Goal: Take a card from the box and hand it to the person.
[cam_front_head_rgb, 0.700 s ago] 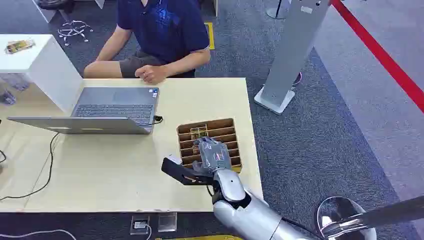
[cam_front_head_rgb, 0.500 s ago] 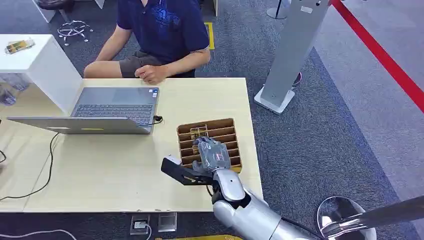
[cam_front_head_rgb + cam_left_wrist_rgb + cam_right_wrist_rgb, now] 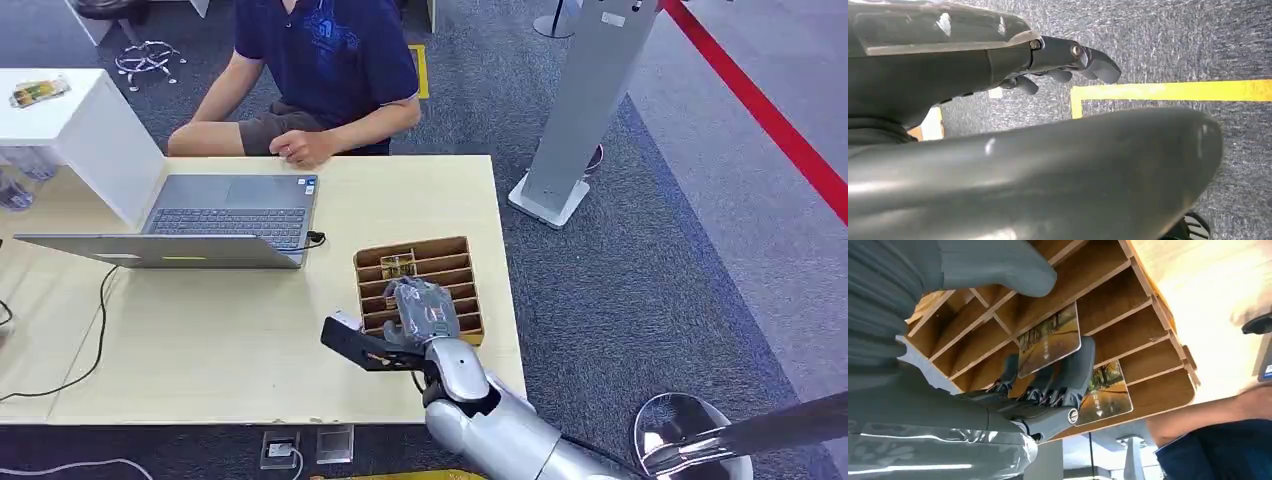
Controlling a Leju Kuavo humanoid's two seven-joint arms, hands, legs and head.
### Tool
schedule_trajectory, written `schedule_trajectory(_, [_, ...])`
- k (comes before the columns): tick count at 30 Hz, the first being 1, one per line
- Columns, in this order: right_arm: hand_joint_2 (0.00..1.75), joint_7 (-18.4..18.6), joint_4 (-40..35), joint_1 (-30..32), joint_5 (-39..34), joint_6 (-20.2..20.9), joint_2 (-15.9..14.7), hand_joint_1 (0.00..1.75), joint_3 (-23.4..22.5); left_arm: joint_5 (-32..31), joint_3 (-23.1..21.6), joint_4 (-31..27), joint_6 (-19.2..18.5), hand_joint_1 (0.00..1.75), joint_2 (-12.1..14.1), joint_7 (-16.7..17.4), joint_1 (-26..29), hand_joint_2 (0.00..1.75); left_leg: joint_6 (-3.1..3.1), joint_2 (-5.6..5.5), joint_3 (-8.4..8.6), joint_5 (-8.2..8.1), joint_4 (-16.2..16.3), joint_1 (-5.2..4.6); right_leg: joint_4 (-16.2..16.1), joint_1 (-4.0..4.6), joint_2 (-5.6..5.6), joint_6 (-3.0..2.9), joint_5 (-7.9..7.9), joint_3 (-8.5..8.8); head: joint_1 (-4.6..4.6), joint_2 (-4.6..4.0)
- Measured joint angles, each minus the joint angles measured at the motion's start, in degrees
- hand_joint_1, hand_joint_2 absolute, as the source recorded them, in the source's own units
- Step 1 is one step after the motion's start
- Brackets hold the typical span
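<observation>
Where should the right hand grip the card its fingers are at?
Grip the card's free top edge, coming from above the box. It stands upright in a slot, faces exposed: thumb should go on one face, right hand's fingers behind the other.

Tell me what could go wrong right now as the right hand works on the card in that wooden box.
The right hand has only its dark fingers behind the card, with the thumb apart from it, so the card may slip back. A second card sits two slots over and could be dragged along. The wooden box stands near the table edge and might be nudged.
</observation>
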Motion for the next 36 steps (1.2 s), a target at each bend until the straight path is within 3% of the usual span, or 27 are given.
schedule_trajectory(11, [1.75, -0.9, 1.4, -0.8, 0.1, -1.4, 0.8, 1.03, 0.2, 0.5, 0.0, 0.0, -0.2, 0.00, 0.0, 0.2, 0.0, 0.00, 0.00, 0.00, 0.00, 0.00, 0.0, 0.00, 0.0, 0.00, 0.00, 0.00, 0.00, 0.00, 0.02, 0.00])
schedule_trajectory(25, [1.75, 0.0, 2.0, -1.3, 0.9, -1.4, 0.9, 0.87, 0.3, 1.3, 0.1, 0.0, 0.6, 0.00, 0.0, 0.2, 0.1, 0.00, 0.00, 0.00, 0.00, 0.00, 0.0, 0.00, 0.0, 0.00, 0.00, 0.00, 0.00, 0.00, 0.00, 0.00])
schedule_trajectory(36, [1.75, 0.8, 1.7, -1.4, 1.9, -1.3, 0.4, 0.98, 0.0, 1.7, 0.1, 0.0, 0.7, 0.00, 0.0, 0.2, 0.1, 0.00, 0.00, 0.00, 0.01, 0.00, 0.0, 0.00, 0.0, 0.00, 0.00, 0.00, 0.00, -0.01, 0.02, 0.00])
